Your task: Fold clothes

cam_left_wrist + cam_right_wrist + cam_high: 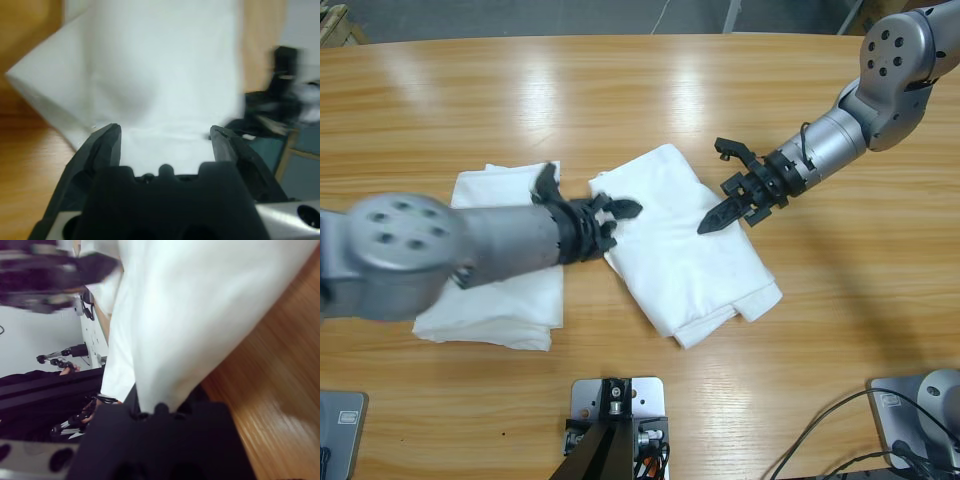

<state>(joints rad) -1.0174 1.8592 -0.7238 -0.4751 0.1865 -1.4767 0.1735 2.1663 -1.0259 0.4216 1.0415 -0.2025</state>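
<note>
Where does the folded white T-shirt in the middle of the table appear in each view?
High view: the folded T-shirt lies mid-table, between both grippers.
Left wrist view: the T-shirt fills the top centre, ahead of the fingers.
Right wrist view: it covers the upper middle.
Shared landmark: the wooden table.

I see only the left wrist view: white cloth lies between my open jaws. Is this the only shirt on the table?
Observer: No. A second shirt lies folded on the table's left part, partly under the left arm.
Operator: Where on my shirt is the gripper?
Observer: The left gripper is at the left edge of the centre shirt, which lies folded and slanted across the table.
Operator: What is the blurred black thing at my right?
Observer: It is the right gripper. It comes in from the upper right corner and is at the same shirt's opposite edge.
</note>
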